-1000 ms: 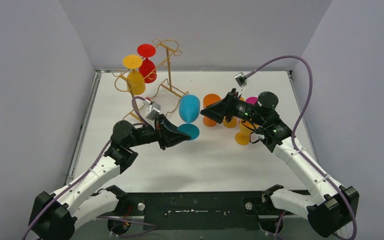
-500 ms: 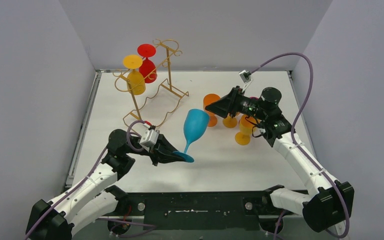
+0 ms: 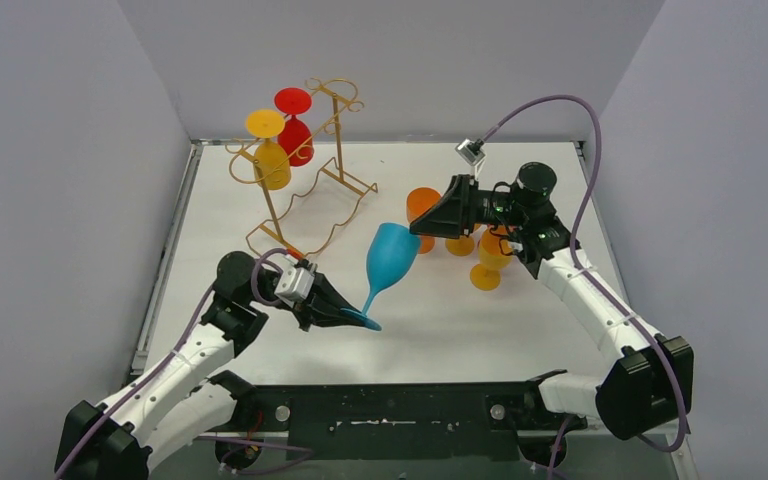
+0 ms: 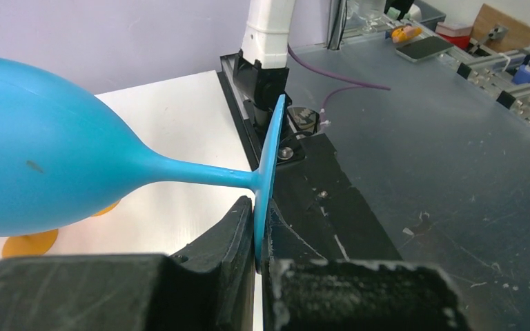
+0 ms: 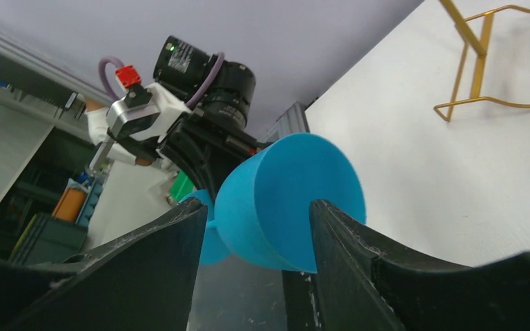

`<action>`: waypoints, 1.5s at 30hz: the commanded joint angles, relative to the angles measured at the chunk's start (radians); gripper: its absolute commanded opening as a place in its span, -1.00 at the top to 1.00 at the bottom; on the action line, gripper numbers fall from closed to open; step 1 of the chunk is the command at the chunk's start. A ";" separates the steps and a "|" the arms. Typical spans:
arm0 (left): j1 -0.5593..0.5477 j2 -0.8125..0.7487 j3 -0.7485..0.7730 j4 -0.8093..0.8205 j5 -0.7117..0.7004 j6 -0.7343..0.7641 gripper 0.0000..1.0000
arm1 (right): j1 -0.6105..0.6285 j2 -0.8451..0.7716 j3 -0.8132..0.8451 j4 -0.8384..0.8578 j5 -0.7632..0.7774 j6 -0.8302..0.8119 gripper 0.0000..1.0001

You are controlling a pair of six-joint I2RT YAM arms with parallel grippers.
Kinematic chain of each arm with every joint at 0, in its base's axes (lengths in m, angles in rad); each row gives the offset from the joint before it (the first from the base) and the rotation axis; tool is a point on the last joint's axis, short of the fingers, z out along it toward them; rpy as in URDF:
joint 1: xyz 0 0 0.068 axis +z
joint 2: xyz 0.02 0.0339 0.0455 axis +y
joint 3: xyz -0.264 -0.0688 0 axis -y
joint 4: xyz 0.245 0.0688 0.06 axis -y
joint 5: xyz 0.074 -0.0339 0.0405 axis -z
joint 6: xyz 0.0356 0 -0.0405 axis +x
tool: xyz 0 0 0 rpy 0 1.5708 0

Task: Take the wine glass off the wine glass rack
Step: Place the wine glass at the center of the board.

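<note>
The gold wire wine glass rack (image 3: 305, 170) stands at the far left of the table. A blue wine glass (image 3: 388, 258) is off it, tilted over the middle of the table, bowl up and to the right. My left gripper (image 3: 350, 315) is shut on the edge of its round foot (image 4: 268, 158), and the bowl (image 4: 41, 172) fills the left of the left wrist view. My right gripper (image 3: 422, 226) is open at the bowl's rim. In the right wrist view the bowl (image 5: 283, 186) sits between the spread fingers (image 5: 259, 204), apart from the left one.
A yellow glass (image 3: 272, 160) and a red glass (image 3: 295, 135) hang on the rack. Several orange glasses (image 3: 422, 205) stand at the right under my right arm, one nearer (image 3: 487, 262). Grey walls close in the left, back and right.
My left gripper has drawn the blue glass back toward the near edge and lower, tilting it more. The right gripper stayed close to the bowl's rim, its wrist shifting slightly left.
</note>
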 commanded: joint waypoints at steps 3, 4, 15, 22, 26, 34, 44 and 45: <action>0.049 0.028 0.090 -0.114 0.112 0.123 1.00 | 0.023 0.017 0.046 0.151 -0.141 0.106 -0.07; 0.053 0.027 0.092 -0.116 0.112 0.126 1.00 | 0.032 0.020 0.050 0.151 -0.146 0.109 -0.05; 0.064 0.050 0.114 -0.134 0.177 0.137 1.00 | 0.092 0.054 0.072 0.172 -0.179 0.110 0.24; 0.076 0.046 0.117 -0.149 0.199 0.141 1.00 | 0.091 0.069 0.082 0.196 -0.204 0.143 0.31; 0.078 0.048 0.121 -0.154 0.203 0.142 1.00 | 0.094 0.069 0.080 0.209 -0.209 0.158 0.49; 0.083 0.055 0.118 -0.158 0.199 0.150 1.00 | 0.106 0.071 0.071 0.236 -0.201 0.179 0.90; 0.087 0.048 0.122 -0.169 0.171 0.155 1.00 | 0.111 0.073 0.060 0.257 -0.191 0.190 1.00; 0.089 0.046 0.121 -0.170 0.160 0.155 1.00 | 0.111 0.071 0.060 0.259 -0.190 0.189 1.00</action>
